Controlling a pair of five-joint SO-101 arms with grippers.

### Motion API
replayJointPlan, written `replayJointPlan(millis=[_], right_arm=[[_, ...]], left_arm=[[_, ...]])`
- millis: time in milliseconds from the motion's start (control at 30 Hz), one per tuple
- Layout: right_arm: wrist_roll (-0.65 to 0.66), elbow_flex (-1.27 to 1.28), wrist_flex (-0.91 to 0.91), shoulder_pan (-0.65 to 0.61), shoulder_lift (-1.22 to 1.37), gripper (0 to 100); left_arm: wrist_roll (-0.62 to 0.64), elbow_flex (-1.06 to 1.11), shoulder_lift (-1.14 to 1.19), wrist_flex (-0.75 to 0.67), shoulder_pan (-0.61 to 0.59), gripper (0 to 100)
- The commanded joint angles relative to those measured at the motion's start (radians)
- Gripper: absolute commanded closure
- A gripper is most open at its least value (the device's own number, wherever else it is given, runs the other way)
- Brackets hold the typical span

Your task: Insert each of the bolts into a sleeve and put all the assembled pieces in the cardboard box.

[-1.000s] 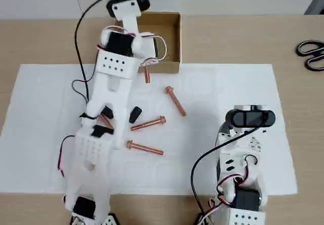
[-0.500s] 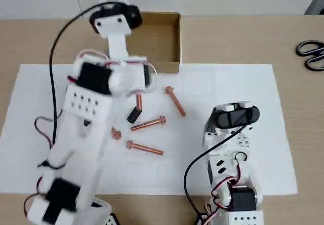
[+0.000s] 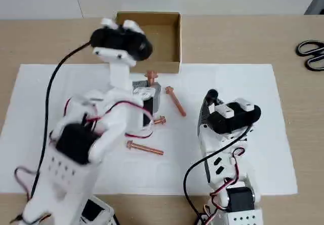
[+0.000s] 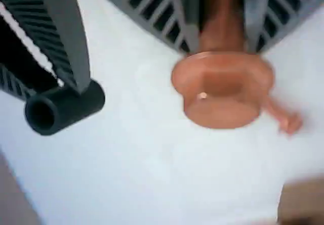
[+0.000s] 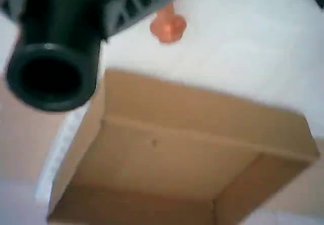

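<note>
Bolts, copper, four in sight. Held bolt (image 3: 150, 76) is clamped in the left gripper (image 3: 147, 90), left of centre in the high view. Its flanged head sticks out toward the cardboard box (image 3: 177, 37), just short of the near wall. In the left wrist view the shank is pinched between two grey ribbed jaws, with the head free over white paper.

Loose on the paper sheet (image 3: 243, 83):
- Slanted bolt (image 3: 175, 101) lies just right of the left gripper.
- Long bolt (image 3: 145, 147) lies lower, below centre.
- Third bolt (image 3: 159, 119) lies between those two, only its head end showing past the left arm's wiring.

The box sits at top centre, its near wall over the paper's upper edge, the rest on the wooden table (image 3: 228, 37).

Right gripper (image 3: 208, 102) is right of centre, apart from the left gripper, pointing up-frame. It carries a black sleeve (image 5: 50, 75), bore open toward its wrist camera. The jaws are mostly cropped there, so the grip looks closed on the sleeve rather than plainly seen. Past the sleeve, that view takes in the box's brown floor and walls.

Scissors (image 3: 310, 54) lie on the table at the far right edge, well apart from everything else.
</note>
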Motion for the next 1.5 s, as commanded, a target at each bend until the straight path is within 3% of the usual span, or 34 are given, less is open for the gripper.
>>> replayJointPlan(millis=[0,167,233,433,600,733,967,1067,1233,1400,1467], right_arm=[[-0.006,0.012,-0.082,-0.004,-0.019,98.9],[-0.006,0.084,-0.185,-0.004,-0.019,98.9],[-0.006,0.083,-0.209,-0.005,-0.019,98.9],[0.006,0.083,-0.232,-0.151,-0.019,98.9],[0.155,0.083,-0.237,-0.275,-0.019,98.9],[0.166,0.083,-0.232,-0.282,-0.019,98.9],[0.164,0.083,-0.237,-0.286,-0.019,98.9],[0.164,0.083,-0.237,-0.286,-0.019,98.9],[0.161,0.083,-0.239,-0.288,-0.019,99.4],[0.160,0.083,-0.239,-0.289,-0.019,99.4],[0.132,0.083,-0.239,-0.297,-0.019,99.4]], left_arm=[[-0.040,0.170,-0.155,-0.238,0.006,99],[-0.037,0.372,-0.301,-0.611,0.009,99],[-0.037,0.407,-0.330,-0.672,0.015,99],[-0.038,0.394,-0.331,-0.672,0.074,99],[-0.038,0.351,-0.331,-0.574,0.075,99],[-0.040,0.344,-0.339,-0.491,0.078,99],[-0.074,0.236,-0.333,-0.532,0.046,99],[-0.153,0.242,-0.331,-0.638,0.049,99],[-0.103,0.375,-0.331,-0.798,0.051,99],[-0.087,0.584,-0.330,-1.151,0.052,99],[-0.091,0.654,-0.330,-1.232,0.060,99]])
